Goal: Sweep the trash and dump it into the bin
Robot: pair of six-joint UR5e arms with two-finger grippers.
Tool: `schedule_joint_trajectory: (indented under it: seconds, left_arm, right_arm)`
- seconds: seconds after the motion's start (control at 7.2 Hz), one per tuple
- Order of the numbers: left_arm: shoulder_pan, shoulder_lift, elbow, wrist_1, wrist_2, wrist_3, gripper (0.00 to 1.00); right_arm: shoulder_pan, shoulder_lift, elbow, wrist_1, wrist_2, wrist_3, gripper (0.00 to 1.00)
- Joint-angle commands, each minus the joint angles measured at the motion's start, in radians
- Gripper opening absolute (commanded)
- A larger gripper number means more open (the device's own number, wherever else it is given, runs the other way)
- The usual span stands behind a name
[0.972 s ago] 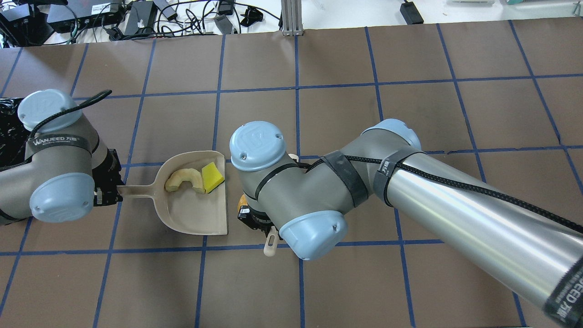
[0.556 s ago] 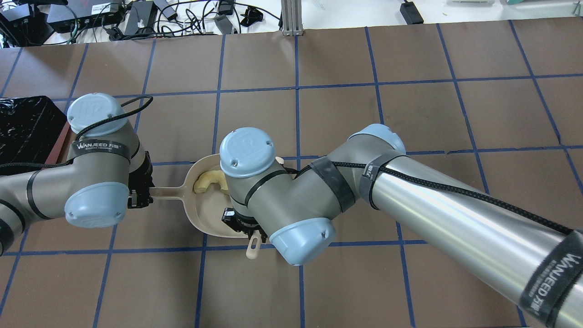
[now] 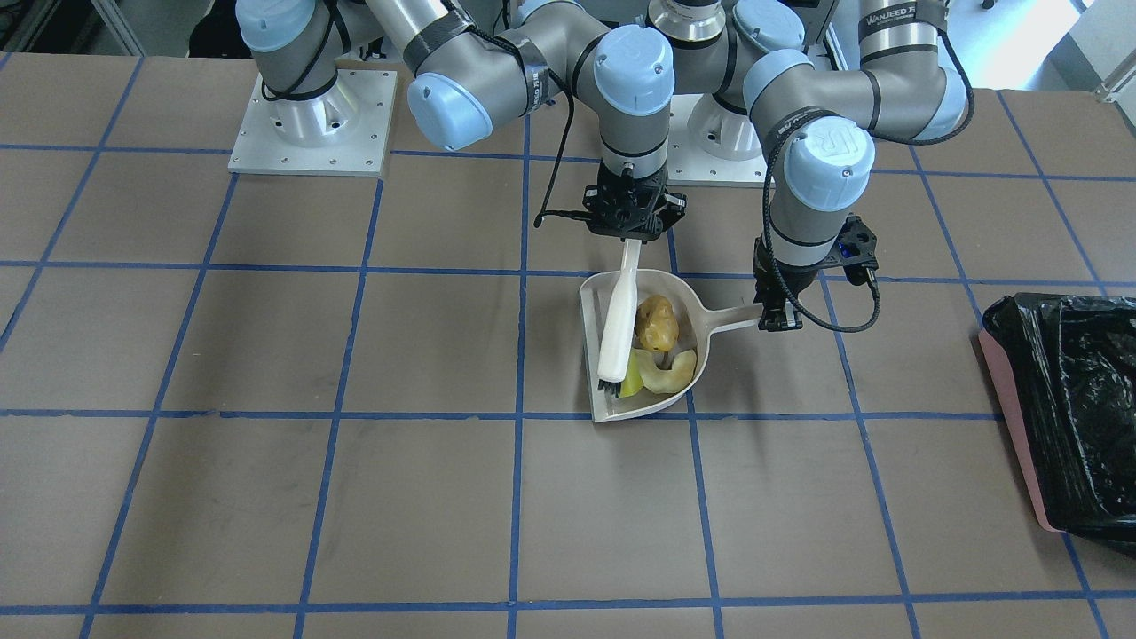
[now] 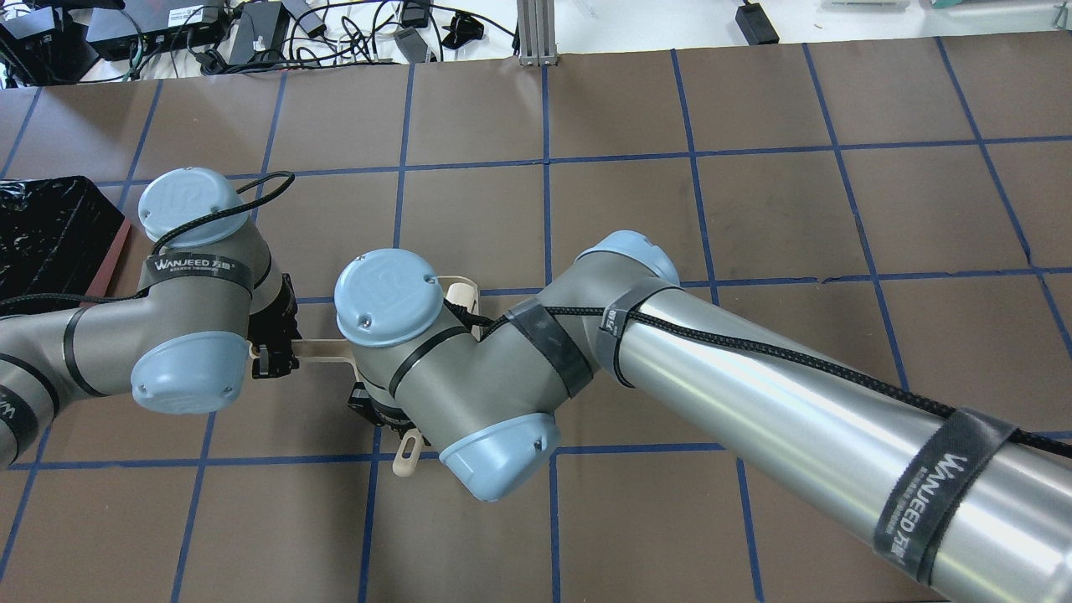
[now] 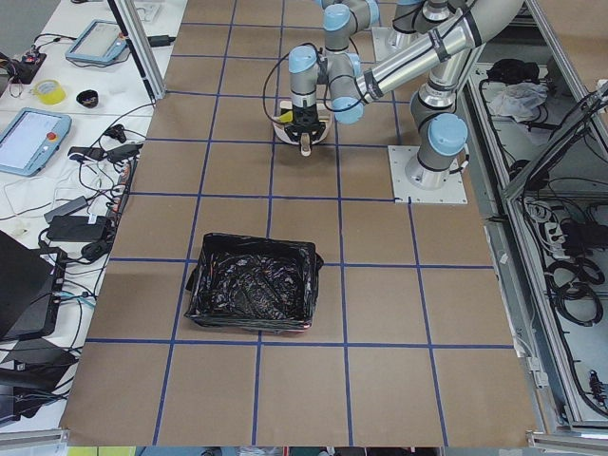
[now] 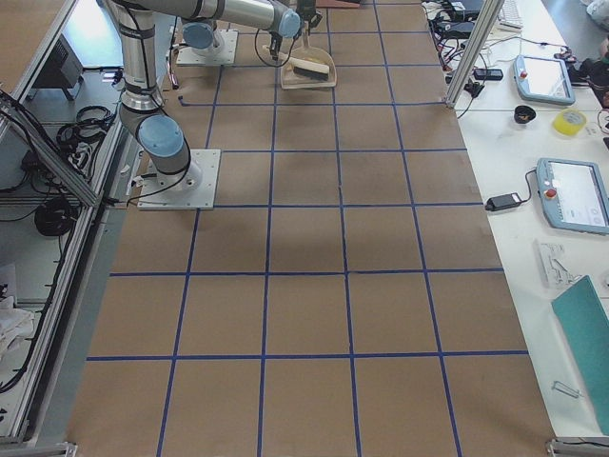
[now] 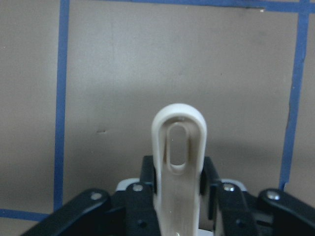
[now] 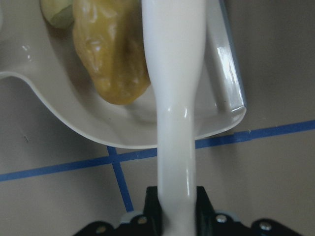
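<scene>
The beige dustpan (image 3: 683,297) lies flat on the table and holds all three scraps: the golden-brown nugget (image 3: 657,324), the pale cream rind slice (image 3: 672,373) and the yellow wedge (image 3: 631,384). My left gripper (image 3: 770,319) is shut on the dustpan's handle (image 3: 732,318), which also shows in the left wrist view (image 7: 178,162). My right gripper (image 3: 630,232) is shut on a white brush (image 3: 619,319) whose bristles rest inside the pan by the wedge. The right wrist view shows the brush handle (image 8: 174,123) beside the nugget (image 8: 110,54). The bin (image 3: 1012,417), pink-walled with a black bag, stands apart on the robot's left.
In the overhead view my right arm (image 4: 469,368) covers the pan; only the pan handle (image 4: 322,350) and the brush's end (image 4: 406,459) show. The bin (image 4: 42,234) sits at the left edge, behind my left arm. Cables and devices lie past the far table edge.
My left arm has slid the dustpan rightward. My right arm has moved left with the brush over the pan, and the nugget that lay beside the pan's mouth now lies inside it.
</scene>
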Motion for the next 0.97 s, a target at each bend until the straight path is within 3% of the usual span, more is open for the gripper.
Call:
schedule_joint_trajectory:
  seconds: [0.0,0.28,0.42,0.69,0.83]
  left_arm:
    - [0.005,-0.048,0.125,-0.072,-0.136,0.06,0.0]
    - [0.011,-0.088,0.265,-0.223,-0.188,0.065,0.0]
    - [0.014,-0.099,0.276,-0.225,-0.217,0.067,0.0]
    - [0.017,-0.107,0.279,-0.223,-0.264,0.07,0.0]
    - [0.017,-0.11,0.277,-0.223,-0.27,0.071,0.0]
  right_arm:
    - [-0.02,-0.011,-0.016,0.065,-0.046,-0.041,0.0]
    - [-0.03,-0.066,-0.03,0.169,-0.096,-0.091,0.0]
    - [-0.032,-0.087,-0.043,0.236,-0.164,-0.12,0.0]
    - [-0.029,-0.153,-0.048,0.302,-0.18,-0.148,0.0]
    - [-0.026,-0.173,-0.047,0.33,-0.236,-0.169,0.0]
